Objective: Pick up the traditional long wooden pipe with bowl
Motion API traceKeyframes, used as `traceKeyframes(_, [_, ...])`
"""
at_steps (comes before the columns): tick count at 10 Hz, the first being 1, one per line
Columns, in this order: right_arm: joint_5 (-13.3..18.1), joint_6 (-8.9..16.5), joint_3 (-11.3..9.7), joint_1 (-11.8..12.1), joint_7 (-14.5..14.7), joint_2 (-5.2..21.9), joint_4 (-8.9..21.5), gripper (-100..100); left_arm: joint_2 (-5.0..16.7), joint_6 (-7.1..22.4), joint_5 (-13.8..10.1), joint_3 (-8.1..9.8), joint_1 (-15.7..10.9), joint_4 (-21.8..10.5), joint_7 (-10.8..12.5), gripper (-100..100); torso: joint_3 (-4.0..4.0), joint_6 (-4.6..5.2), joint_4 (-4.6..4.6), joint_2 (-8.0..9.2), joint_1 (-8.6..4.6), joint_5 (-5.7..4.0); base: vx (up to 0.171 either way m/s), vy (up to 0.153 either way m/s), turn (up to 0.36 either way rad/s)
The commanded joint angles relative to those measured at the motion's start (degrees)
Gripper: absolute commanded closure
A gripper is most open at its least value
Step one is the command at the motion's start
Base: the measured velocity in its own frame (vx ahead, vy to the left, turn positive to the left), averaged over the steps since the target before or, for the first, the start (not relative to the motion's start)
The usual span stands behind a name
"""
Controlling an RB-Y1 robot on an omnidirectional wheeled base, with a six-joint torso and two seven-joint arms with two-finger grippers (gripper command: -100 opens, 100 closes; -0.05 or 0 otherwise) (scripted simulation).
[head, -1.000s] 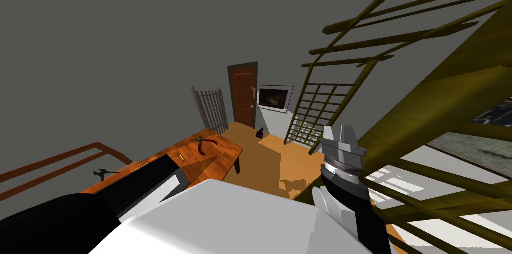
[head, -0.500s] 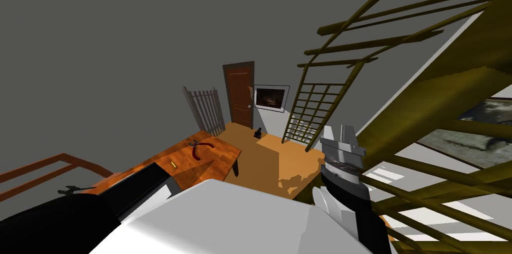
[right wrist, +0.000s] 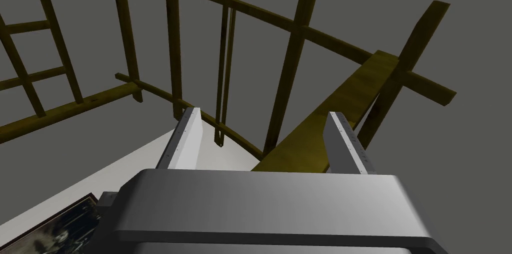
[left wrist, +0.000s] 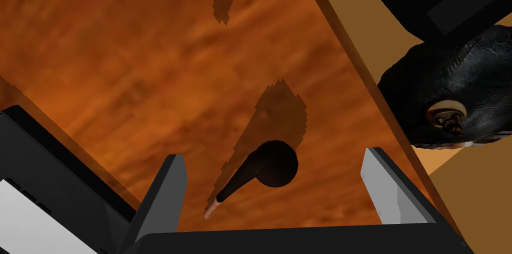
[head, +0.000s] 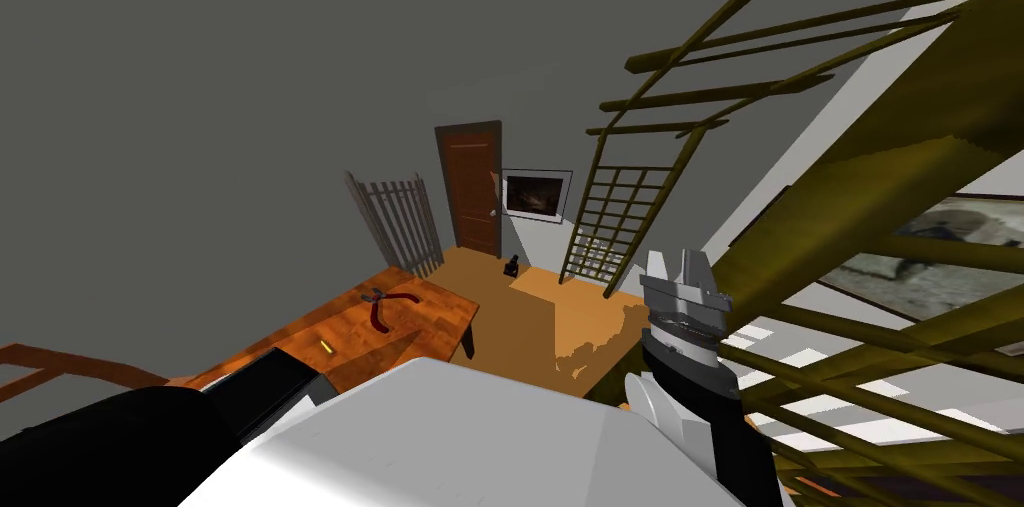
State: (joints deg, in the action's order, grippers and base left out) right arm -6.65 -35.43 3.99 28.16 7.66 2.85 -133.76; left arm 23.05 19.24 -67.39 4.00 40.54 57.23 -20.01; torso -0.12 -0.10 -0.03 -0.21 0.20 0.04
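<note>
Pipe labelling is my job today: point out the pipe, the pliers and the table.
pipe (left wrist: 275,163), left wrist view, on its dark bowl.
pliers (head: 380,312), head view, on a red handle.
table (head: 440,315), head view, on its bare top.

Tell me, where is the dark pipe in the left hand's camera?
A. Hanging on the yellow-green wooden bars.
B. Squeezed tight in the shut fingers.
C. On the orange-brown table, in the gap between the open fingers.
C: the pipe lies on the table, in the gap between the open fingers of the left gripper, and neither finger touches it.
</note>
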Motion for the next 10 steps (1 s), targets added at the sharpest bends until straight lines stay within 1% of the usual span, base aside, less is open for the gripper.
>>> traceKeyframes(1, [0.00,0.00,0.00,0.00,0.00,0.00,0.00,0,0.09,0.30,-1.30,-0.22,-0.25,-2.08,-1.22,-100,0.00,0.00,0.00,0.00,0.00,0.00,0.028,0.018,-0.074])
traceKeyframes(2, [0.00,0.00,0.00,0.00,0.00,0.00,0.00,0,0.39,1.06,-2.28,-0.27,-0.15,-3.92,-1.73,-100,0.01,0.01,0.00,0.02,-0.06,-0.02,0.034,0.034,-0.216])
traceKeyframes(3, [0.00,0.00,0.00,-0.01,0.00,0.00,0.00,0,0.64,1.49,-2.84,-0.29,-0.09,-4.94,-2.02,-100,0.01,0.03,0.00,0.01,-0.01,-0.02,0.038,0.037,-0.159])
traceKeyframes(4, [0.00,0.00,0.00,0.00,0.00,0.00,0.00,0,0.62,1.16,-2.40,-0.27,0.08,-3.88,-1.88,-100,0.00,0.01,0.00,-0.01,-0.01,-0.01,0.016,0.017,-0.021])
traceKeyframes(5, [0.00,0.00,0.00,0.00,0.00,0.00,0.00,0,0.66,1.35,-2.32,-0.25,0.10,-3.92,-1.63,0,0.02,-0.01,0.01,0.04,-0.08,-0.02,0.000,0.000,0.000])
traceKeyframes(6, [0.00,0.00,0.00,0.00,0.00,0.00,0.00,0,-0.38,0.72,-0.46,-0.26,-1.67,-5.47,-0.74,-100,0.05,-0.01,0.02,0.09,-0.14,-0.03,-0.019,0.026,0.013])
traceKeyframes(7, [0.00,0.00,0.00,0.00,0.00,0.00,0.00,0,-0.38,0.72,-0.46,-0.26,-1.67,-5.47,-0.74,-100,0.09,-0.01,0.03,0.15,-0.08,-0.02,-0.033,0.033,0.001])
traceKeyframes(9, [0.00,0.00,0.00,-0.01,0.00,0.00,0.00,0,-1.78,-0.10,2.03,-0.26,-4.01,-7.54,0.49,-100,0.14,0.00,0.05,0.24,-0.03,-0.01,-0.038,0.039,0.007])
traceKeyframes(10, [0.00,0.00,0.00,-0.01,0.00,0.00,0.00,0,-2.12,-0.31,2.65,-0.26,-4.60,-8.05,0.80,-100,0.15,0.00,0.06,0.25,-0.01,0.00,-0.035,0.040,0.003])
